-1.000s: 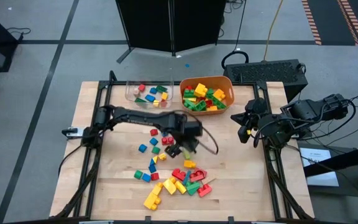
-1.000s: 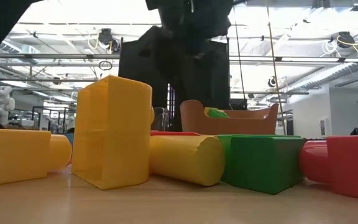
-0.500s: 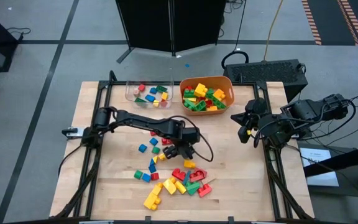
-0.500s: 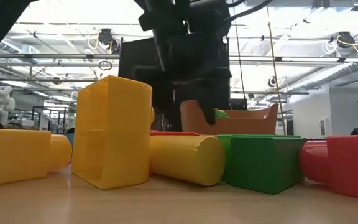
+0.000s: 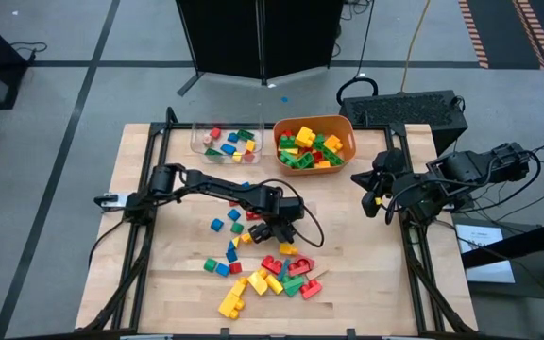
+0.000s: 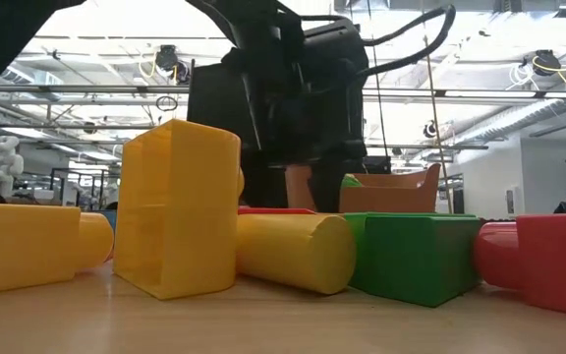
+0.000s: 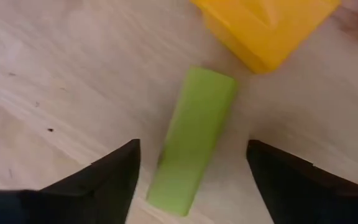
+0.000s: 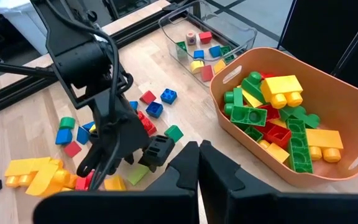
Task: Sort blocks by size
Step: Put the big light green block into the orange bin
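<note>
The table carries loose blocks across its middle and near edge; more fill the orange tub and the clear tray at the far edge. The left arm reaches over the loose pile, and in the low view its bulk hides part of the tub. The left gripper stands wide open, one finger on each side of a small green block lying flat on the wood, apart from both. A yellow block beside it is cut off by the frame. The right gripper waits high above the table's right part, fingers pressed together.
</note>
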Motion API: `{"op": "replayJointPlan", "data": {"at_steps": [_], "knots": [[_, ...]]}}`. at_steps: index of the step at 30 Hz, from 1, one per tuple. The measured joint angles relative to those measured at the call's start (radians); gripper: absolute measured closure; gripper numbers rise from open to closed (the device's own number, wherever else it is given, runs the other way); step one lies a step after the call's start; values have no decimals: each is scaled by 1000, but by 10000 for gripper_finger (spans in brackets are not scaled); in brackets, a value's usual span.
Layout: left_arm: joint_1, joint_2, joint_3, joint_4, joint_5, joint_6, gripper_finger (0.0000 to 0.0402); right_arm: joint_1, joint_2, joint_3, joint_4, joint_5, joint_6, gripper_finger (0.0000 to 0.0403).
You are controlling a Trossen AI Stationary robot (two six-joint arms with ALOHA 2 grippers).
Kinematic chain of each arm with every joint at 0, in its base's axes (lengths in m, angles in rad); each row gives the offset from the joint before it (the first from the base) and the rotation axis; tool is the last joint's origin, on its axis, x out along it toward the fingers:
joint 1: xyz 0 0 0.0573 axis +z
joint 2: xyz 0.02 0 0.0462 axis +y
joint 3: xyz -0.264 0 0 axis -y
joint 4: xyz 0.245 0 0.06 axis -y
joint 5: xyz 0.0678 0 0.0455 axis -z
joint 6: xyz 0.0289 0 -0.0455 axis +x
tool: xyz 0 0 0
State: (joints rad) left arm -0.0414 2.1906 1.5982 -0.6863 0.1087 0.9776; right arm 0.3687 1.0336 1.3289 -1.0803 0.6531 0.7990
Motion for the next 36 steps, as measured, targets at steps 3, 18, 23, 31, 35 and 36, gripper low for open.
{"op": "replayJointPlan", "data": {"at_steps": [3, 18, 23, 31, 35, 36], "knots": [[0, 8, -1, -1, 1, 1, 150, 0, 0, 0, 0, 0, 0, 399], [0, 14, 35, -34, -31, -82, 320, 0, 0, 0, 4, 0, 0, 399], [3, 26, 129, -97, -94, -153, 320, 0, 0, 0, 6, 0, 0, 399], [48, 21, 310, -105, -314, -196, 317, 0, 0, 0, 6, 0, 0, 399], [127, 20, 402, -104, -361, -280, 316, 0, 0, 0, 6, 0, 0, 399], [149, 20, 423, -100, -367, -302, 316, 0, 0, 0, 6, 0, 0, 399]]}}
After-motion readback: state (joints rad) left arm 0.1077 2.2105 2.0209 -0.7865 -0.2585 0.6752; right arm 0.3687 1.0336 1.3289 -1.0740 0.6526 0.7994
